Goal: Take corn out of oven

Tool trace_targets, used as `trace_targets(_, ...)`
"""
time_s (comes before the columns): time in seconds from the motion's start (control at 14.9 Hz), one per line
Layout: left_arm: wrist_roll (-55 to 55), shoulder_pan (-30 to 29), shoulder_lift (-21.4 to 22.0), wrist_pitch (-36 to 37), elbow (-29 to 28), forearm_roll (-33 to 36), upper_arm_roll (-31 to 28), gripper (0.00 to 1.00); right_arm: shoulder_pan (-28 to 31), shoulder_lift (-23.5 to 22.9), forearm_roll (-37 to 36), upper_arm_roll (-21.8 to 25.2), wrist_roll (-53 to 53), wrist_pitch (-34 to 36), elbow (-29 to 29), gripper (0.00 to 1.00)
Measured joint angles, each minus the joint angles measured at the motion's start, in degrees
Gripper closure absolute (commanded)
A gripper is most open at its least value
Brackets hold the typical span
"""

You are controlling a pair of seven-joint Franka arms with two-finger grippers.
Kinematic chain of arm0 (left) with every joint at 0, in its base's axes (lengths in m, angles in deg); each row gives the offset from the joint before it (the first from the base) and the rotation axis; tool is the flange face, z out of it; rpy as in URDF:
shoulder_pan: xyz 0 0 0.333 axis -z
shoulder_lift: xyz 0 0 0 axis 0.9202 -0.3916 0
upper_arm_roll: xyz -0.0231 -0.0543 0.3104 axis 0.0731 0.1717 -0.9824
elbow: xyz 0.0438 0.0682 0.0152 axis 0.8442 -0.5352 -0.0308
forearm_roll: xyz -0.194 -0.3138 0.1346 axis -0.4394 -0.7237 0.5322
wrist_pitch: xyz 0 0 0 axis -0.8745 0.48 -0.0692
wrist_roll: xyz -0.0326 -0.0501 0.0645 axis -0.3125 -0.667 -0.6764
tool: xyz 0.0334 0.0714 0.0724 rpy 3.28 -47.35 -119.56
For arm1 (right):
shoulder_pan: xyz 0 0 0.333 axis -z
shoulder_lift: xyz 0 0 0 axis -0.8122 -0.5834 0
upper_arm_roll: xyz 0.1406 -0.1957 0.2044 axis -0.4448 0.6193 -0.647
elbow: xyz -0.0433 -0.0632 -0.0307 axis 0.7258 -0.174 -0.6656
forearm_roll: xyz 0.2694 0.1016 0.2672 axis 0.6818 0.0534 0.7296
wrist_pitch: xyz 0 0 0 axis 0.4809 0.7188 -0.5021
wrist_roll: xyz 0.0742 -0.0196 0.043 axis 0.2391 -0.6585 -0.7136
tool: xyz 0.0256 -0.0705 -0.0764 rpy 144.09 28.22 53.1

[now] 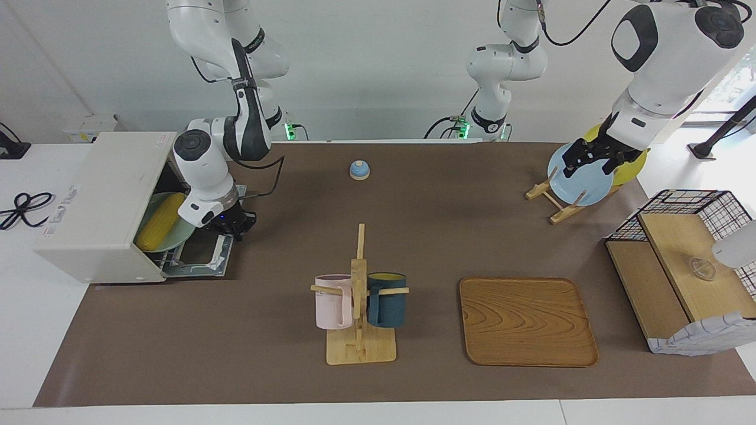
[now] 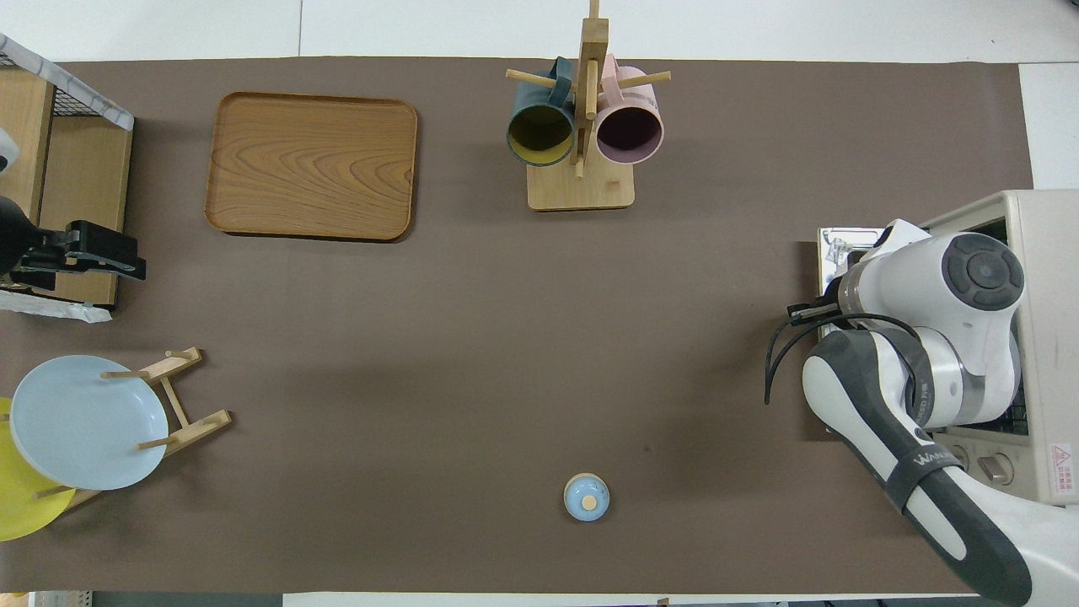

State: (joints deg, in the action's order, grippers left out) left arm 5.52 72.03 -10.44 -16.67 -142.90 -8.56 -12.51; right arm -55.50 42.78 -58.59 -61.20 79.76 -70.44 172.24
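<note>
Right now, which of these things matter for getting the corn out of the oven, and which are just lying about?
In the job:
corn on its green plate
oven, door down
right hand, shut, over the door

Lying about:
wooden tray
mug rack
plate stand
wire basket
small blue lid

Two mugs (image 1: 333, 301), three plates (image 1: 580, 180), one corn (image 1: 159, 220), one oven (image 1: 97, 206), one tray (image 1: 527, 321).

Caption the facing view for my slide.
Right gripper, shut, at the open oven where corn lies on a plate; left gripper waits.
</note>
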Motion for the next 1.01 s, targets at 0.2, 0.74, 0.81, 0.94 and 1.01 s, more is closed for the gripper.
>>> trace_targets(0.2,0.0,0.0,0.0,0.0,0.0,0.0,0.0,0.0,-0.8,-0.5,0.1,0.2,2.7,-0.1,-0.2,1.0)
trace_targets(0.74,0.0,0.0,0.0,0.0,0.0,0.0,0.0,0.0,-2.4,1.8,0.0,1.1,5.1,16.3,-9.7,0.72)
trace_targets(0.81,0.0,0.0,0.0,0.0,0.0,0.0,0.0,0.0,-1.9,2.7,-0.5,1.4,6.2,19.3,-10.7,0.64)
trace_targets(0.94,0.0,0.0,0.0,0.0,0.0,0.0,0.0,0.0,0.3,4.2,-1.9,1.5,7.3,21.7,-11.2,0.48)
trace_targets(1.01,0.0,0.0,0.0,0.0,0.0,0.0,0.0,0.0,1.8,4.5,-2.2,1.5,7.3,21.7,-11.0,0.46)
